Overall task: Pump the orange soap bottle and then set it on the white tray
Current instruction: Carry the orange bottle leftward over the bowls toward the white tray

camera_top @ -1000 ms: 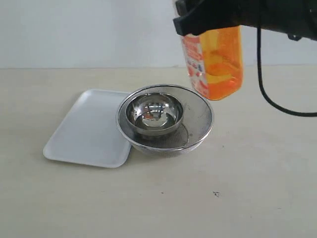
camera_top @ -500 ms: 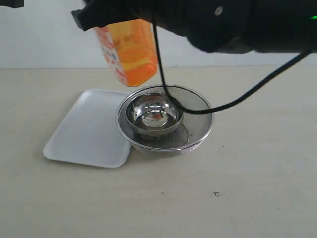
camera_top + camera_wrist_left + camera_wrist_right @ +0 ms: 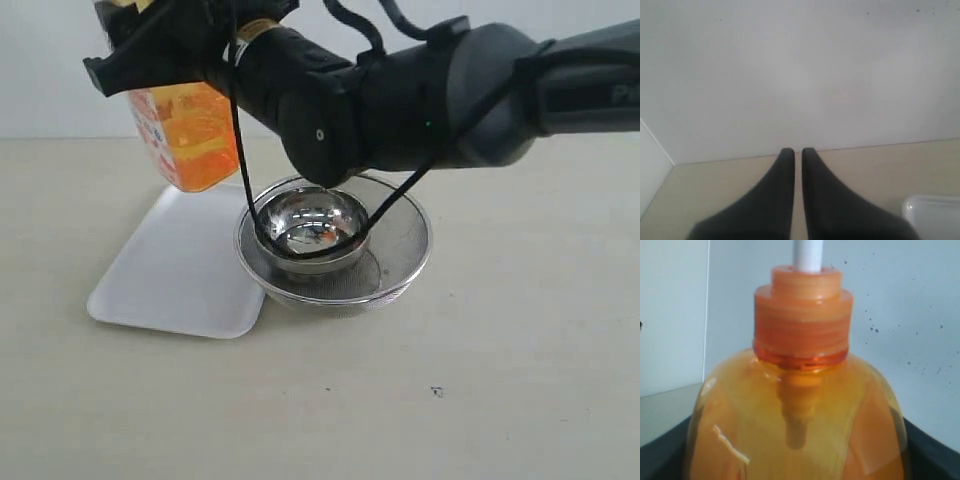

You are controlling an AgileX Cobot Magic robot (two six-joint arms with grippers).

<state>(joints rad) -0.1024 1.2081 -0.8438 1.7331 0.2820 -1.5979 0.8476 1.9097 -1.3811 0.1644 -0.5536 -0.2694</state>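
Orange soap bottle (image 3: 188,135), clear plastic with white-and-orange label: carried within the last second from the right side to above the far end of the flat white rectangular tray (image 3: 170,270); not yet set down. It is pinched near the shoulders by the right hand (image 3: 160,55). Only lowering is judged to remain. Round steel bowl (image 3: 310,230), nested in a mesh strainer (image 3: 400,250), crowds the tray's edge; a black cable (image 3: 243,170) hangs in the air in front of it. Left hand (image 3: 797,155): pressed together, empty.
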